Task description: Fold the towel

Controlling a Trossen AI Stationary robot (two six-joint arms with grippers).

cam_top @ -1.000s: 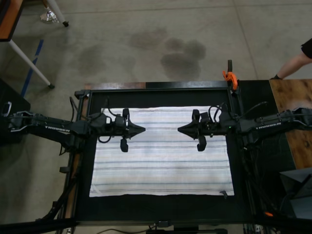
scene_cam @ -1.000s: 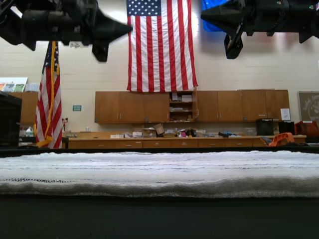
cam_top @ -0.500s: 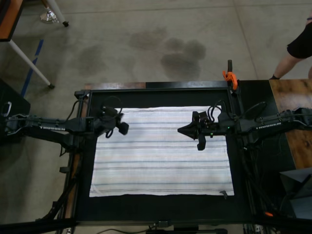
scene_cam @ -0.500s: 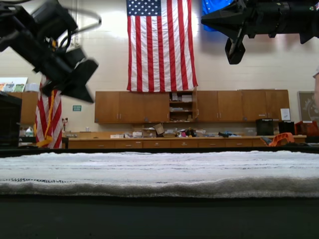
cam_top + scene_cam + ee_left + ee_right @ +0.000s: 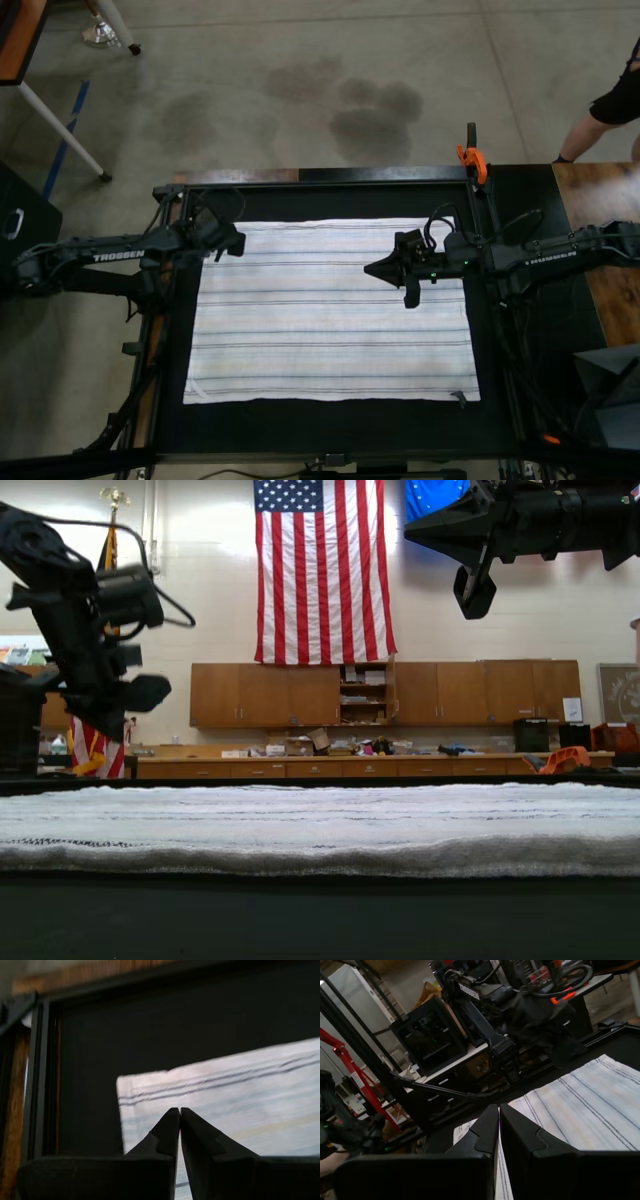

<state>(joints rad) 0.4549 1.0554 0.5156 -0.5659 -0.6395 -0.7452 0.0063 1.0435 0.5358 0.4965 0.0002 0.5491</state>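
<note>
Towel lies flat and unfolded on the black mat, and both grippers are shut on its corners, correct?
Not quite. The towel does lie flat and unfolded, but neither shut gripper holds it. The left wrist view shows the left gripper above a corner, gripping nothing; the right gripper hangs clear.

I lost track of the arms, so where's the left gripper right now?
In the top view the left gripper hangs over the towel's far left corner, jaws shut, near the table frame.

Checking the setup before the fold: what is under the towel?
The towel lies flat on a black table, which shows as a border all around it. Whatever is beneath its middle is covered. Nothing rests on it.
</note>
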